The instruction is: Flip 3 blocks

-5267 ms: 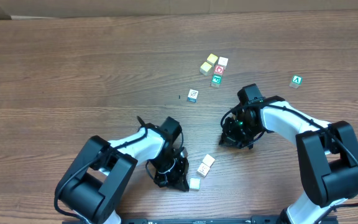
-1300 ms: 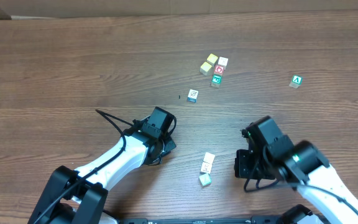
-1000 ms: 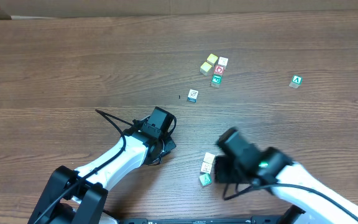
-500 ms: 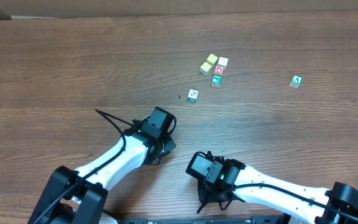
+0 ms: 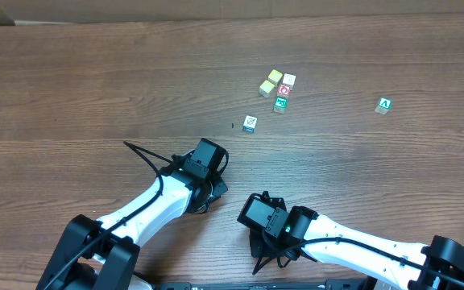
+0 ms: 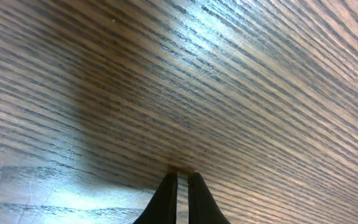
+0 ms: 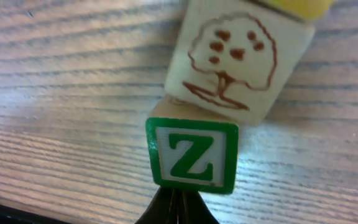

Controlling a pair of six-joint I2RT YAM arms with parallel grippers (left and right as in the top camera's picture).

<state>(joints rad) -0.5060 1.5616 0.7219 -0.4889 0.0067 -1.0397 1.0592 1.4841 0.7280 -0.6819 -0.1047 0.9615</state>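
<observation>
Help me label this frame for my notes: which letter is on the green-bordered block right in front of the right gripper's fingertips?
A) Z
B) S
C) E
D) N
A: the right wrist view shows a green Z on the green-bordered block just ahead of the shut right gripper, with the tree-print block behind it.

Dark brown wood-grain bench, finely ridged, with a soft sheen under the light. Pale bare-looking wood on the tree block; smooth green-and-white print on the Z block. Matt black left claw.
</observation>
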